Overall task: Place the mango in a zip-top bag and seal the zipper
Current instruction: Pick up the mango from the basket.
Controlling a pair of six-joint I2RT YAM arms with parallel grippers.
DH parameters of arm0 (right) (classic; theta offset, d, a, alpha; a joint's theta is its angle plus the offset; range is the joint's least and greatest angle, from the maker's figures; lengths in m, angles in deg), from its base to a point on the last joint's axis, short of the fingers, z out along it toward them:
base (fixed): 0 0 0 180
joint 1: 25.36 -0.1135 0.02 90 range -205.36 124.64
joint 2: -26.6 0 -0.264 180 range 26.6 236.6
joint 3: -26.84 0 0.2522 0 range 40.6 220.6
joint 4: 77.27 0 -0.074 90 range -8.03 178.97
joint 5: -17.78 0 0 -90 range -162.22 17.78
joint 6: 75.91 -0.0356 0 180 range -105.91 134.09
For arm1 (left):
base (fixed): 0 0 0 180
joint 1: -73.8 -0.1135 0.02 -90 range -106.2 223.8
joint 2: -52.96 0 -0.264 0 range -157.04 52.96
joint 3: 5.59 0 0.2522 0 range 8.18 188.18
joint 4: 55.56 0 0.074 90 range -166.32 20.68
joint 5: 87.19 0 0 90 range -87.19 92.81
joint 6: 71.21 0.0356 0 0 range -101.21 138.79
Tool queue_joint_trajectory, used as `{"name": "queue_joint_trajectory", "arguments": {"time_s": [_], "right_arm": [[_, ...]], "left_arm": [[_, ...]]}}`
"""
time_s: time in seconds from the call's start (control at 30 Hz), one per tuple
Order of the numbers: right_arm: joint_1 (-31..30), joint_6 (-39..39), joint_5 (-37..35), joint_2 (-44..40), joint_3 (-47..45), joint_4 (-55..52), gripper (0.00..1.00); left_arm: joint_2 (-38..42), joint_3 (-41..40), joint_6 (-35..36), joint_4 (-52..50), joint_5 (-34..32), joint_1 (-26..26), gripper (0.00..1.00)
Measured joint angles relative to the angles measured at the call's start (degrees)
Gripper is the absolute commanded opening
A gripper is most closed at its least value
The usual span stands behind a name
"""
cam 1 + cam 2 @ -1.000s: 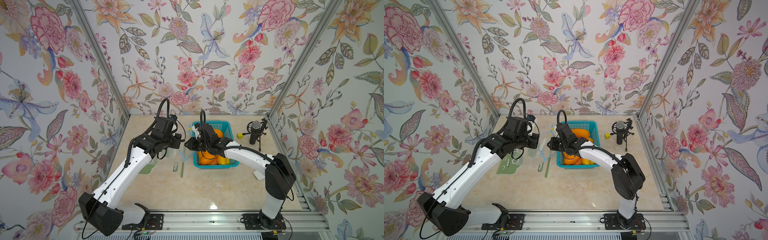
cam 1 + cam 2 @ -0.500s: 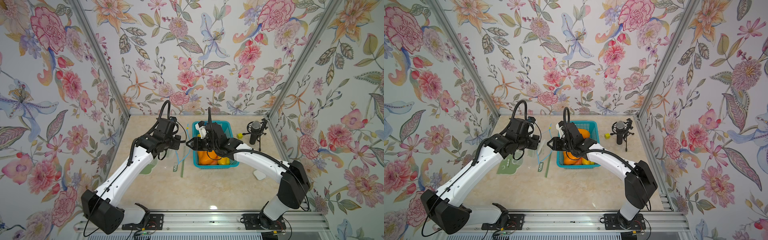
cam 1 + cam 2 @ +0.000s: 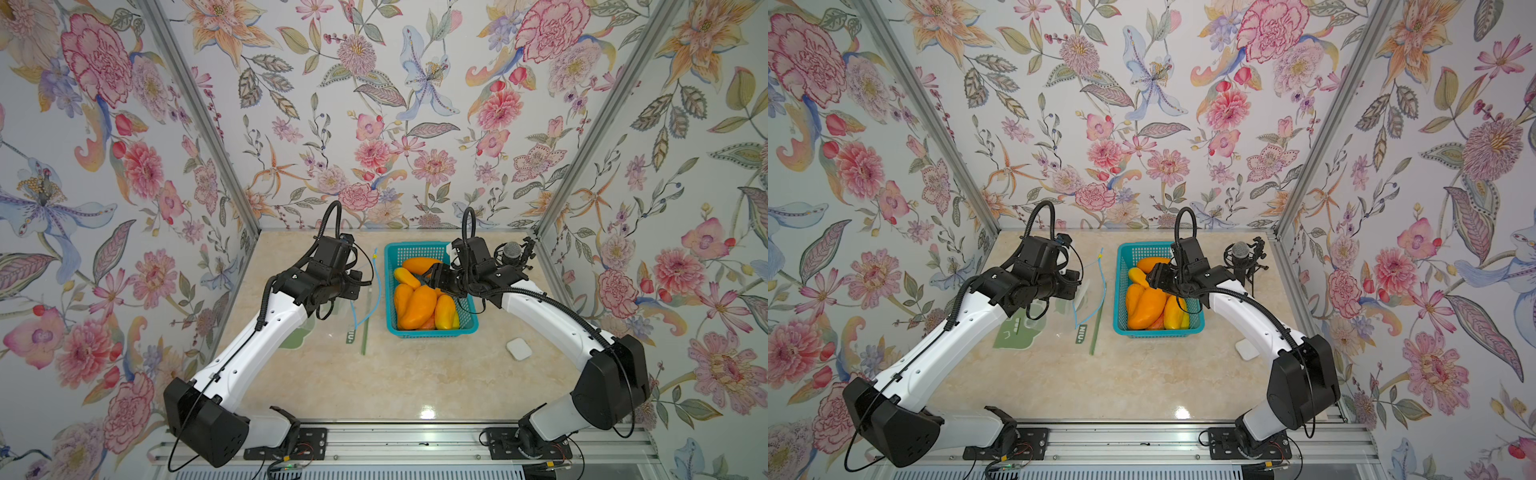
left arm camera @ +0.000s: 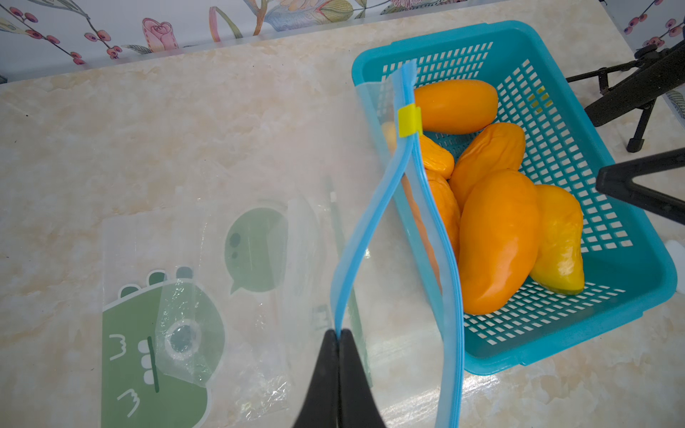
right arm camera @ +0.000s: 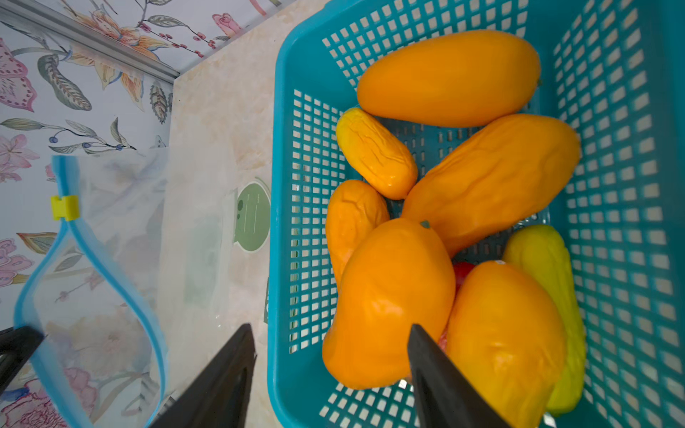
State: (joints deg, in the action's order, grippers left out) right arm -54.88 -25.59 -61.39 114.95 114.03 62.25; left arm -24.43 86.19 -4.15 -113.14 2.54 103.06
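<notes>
Several orange and yellow mangoes lie in a blue basket (image 3: 432, 332) (image 5: 281, 185). The largest orange mango (image 5: 389, 304) (image 3: 417, 307) is just beyond my right gripper (image 5: 331, 328) (image 3: 432, 276), which hangs open above the basket with nothing between its fingers. My left gripper (image 4: 339, 331) (image 3: 1077, 286) is shut on one blue zipper edge of the clear zip-top bag (image 4: 449, 333), holding it up left of the basket. The bag's mouth gapes open. Its yellow slider (image 4: 409, 120) sits at the far end.
A flat clear bag with a green dinosaur print (image 4: 155, 352) (image 3: 1017, 332) lies on the table under my left arm. A microphone on a tripod (image 3: 513, 253) stands right of the basket. A small white pad (image 3: 518, 349) lies near my right arm.
My right gripper has swung right, from beside the bag's mouth to over the basket, and its jaws have opened. My left gripper keeps its hold on the zipper edge.
</notes>
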Motion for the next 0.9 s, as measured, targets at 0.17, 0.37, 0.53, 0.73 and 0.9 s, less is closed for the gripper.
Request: {"name": "queue_joint_trajectory", "arguments": {"time_s": [0.17,0.37,0.53,0.73,0.9], "right_arm": [[-0.3,0.0,-0.4,1.7,-1.7,-2.1,0.69],[-0.9,-0.1,-0.6,3.3,-3.1,-3.2,0.72],[-1.9,-0.2,0.1,5.9,-3.1,-3.1,0.74],[-2.5,-0.9,0.9,7.1,-3.9,-1.0,0.75],[-2.6,-1.6,2.2,9.4,-4.2,1.5,0.77]], "left_arm": [[0.0,0.0,0.0,0.0,0.0,0.0,0.00],[0.0,0.0,0.0,0.0,0.0,0.0,0.00],[0.0,0.0,0.0,0.0,0.0,0.0,0.00],[0.0,0.0,0.0,0.0,0.0,0.0,0.00],[0.0,0.0,0.0,0.1,0.0,0.0,0.00]]}}
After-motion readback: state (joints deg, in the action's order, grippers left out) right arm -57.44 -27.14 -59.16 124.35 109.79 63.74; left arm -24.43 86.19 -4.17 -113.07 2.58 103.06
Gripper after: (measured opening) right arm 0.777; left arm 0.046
